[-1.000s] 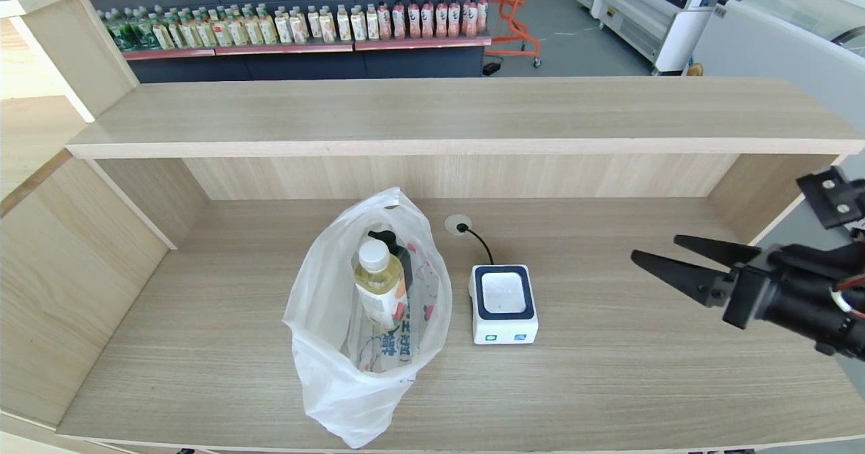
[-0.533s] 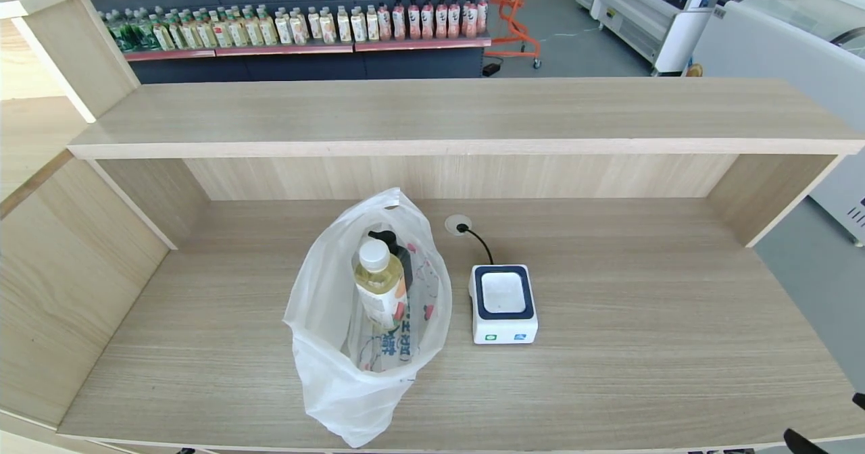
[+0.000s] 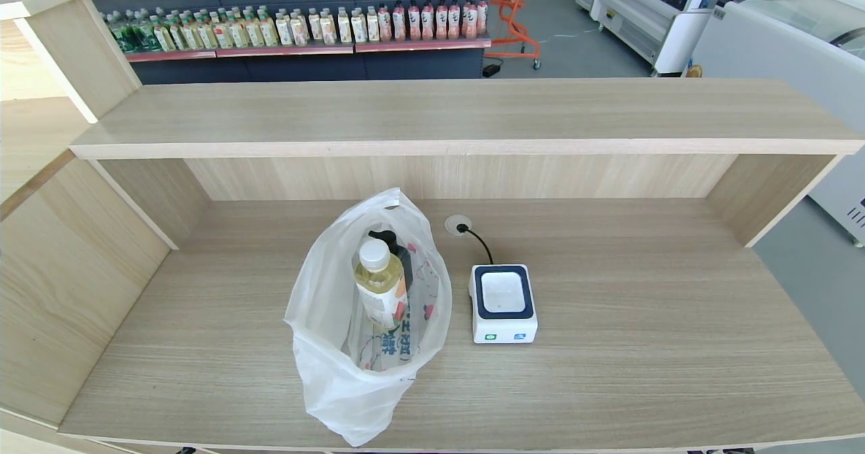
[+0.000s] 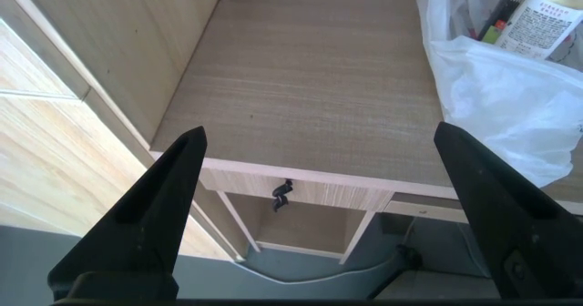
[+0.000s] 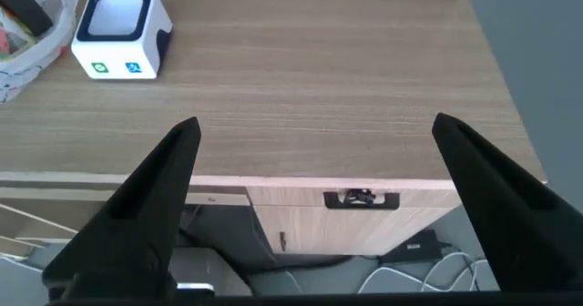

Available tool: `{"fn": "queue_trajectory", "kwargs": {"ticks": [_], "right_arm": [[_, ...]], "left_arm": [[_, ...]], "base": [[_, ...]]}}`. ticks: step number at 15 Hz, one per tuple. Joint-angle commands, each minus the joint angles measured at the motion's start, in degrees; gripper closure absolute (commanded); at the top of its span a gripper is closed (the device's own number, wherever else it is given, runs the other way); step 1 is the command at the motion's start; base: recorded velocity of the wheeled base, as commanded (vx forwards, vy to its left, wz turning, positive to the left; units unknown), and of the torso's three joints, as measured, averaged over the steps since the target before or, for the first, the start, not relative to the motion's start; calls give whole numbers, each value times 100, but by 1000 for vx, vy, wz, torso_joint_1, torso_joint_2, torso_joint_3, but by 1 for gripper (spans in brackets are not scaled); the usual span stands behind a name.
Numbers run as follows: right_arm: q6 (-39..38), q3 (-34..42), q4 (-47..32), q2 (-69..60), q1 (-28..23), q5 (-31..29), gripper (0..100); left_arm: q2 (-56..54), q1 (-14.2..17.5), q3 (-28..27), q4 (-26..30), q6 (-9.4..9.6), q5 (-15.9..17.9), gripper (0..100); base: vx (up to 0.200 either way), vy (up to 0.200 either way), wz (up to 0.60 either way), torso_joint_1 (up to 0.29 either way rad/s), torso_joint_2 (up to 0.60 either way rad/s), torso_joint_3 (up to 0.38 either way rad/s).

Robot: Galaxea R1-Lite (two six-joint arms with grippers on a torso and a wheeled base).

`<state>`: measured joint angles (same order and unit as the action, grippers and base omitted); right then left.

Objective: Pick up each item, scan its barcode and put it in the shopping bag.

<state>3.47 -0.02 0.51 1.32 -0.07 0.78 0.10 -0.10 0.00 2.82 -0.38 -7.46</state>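
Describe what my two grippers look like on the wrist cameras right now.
They match. The left gripper has two plain matte black fingers, broad at the base and tapering to blunt wedge tips. The right gripper has the same. I can see no markings or cables on either.

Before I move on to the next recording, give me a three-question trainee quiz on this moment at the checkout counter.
1. True or false: the scanner sits inside the shopping bag.
2. Where is the white-capped bottle? A lying flat beside the scanner; B cap up inside the shopping bag; C on top of the scanner.
3. Fill in: the left gripper and the right gripper are both ____ and hold nothing.

Key: 1 false, it stands on the counter beside the bag; 2 B; 3 open.
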Motion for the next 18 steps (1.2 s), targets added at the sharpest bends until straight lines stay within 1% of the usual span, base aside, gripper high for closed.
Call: {"fn": "queue_trajectory", "kwargs": {"ticks": [1, 2, 5, 18], "right_arm": [[-5, 2, 19, -132, -10, 1, 0], [13, 2, 19, -132, -10, 1, 100], [-145, 2, -7, -132, -10, 1, 100], [-145, 2, -7, -132, -10, 1, 100]], "left_arm": [[-1, 1, 0, 0, 3, -1, 0], [-1, 1, 0, 0, 3, -1, 0], [-1, 1, 0, 0, -6, -1, 0], [-1, 1, 0, 0, 11, -1, 0]], "base": [[0, 0, 0, 0, 0, 0], [0, 0, 0, 0, 0, 0], [0, 0, 0, 0, 0, 0], [0, 0, 0, 0, 0, 0]]}}
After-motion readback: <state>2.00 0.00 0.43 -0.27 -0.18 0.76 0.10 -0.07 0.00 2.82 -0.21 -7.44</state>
